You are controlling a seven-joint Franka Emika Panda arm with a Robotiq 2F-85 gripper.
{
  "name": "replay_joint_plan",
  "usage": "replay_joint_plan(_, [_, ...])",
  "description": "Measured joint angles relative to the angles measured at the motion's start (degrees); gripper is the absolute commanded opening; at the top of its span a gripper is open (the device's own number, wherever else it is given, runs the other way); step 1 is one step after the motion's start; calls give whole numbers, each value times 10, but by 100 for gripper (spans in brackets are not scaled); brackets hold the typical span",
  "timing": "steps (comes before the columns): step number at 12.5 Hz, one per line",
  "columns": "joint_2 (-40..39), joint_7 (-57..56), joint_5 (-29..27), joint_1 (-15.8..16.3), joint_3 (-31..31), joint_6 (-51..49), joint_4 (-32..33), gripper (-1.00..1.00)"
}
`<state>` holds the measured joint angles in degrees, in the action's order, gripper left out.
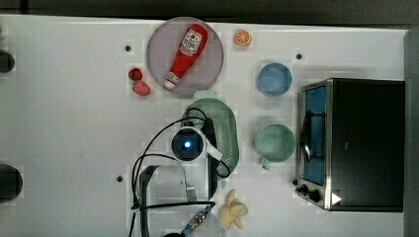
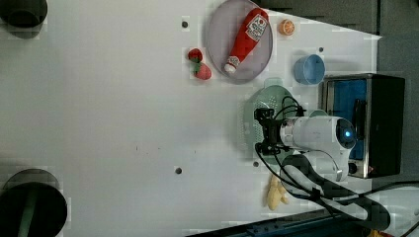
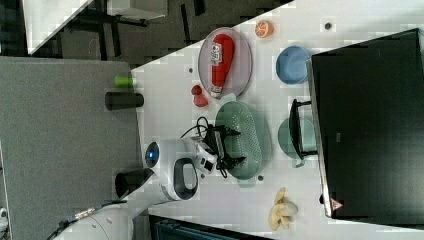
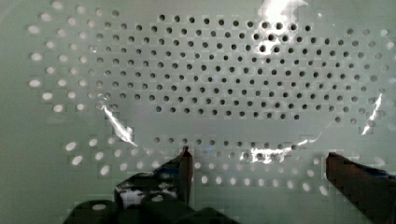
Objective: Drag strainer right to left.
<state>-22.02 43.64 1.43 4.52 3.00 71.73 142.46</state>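
The strainer [image 1: 225, 123] is a pale mint-green oval colander with many small holes, lying on the white table just below the plate in the top view. It also appears as the strainer [image 2: 269, 96] in the left view and the strainer [image 3: 252, 135] in the right view. My gripper [image 3: 234, 146] hangs over the strainer's inside with its fingers spread wide and nothing between them. From the left view the gripper [image 2: 262, 131] stands over the bowl's left half. In the wrist view the perforated strainer bottom [image 4: 210, 84] lies close beneath the open gripper [image 4: 258, 154].
A green cup [image 1: 275, 142] and a blue bowl [image 1: 274, 79] stand between the strainer and the toaster oven [image 1: 356, 143]. A plate [image 1: 212, 64] holds a ketchup bottle [image 1: 187, 52]. Strawberries [image 1: 140, 81], an orange slice [image 1: 242, 37] and a banana [image 1: 232, 210] lie nearby.
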Motion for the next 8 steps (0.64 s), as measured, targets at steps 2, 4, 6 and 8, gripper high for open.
replay_joint_plan(2, [2, 8, 0, 12, -5, -11, -6, 100])
replay_joint_plan(4, [4, 41, 0, 15, 5, -11, -2, 100])
replay_joint_plan(6, [4, 73, 8, 30, 7, -11, -7, 100])
replay_joint_plan(8, [2, 103, 7, 46, 23, -16, -12, 100])
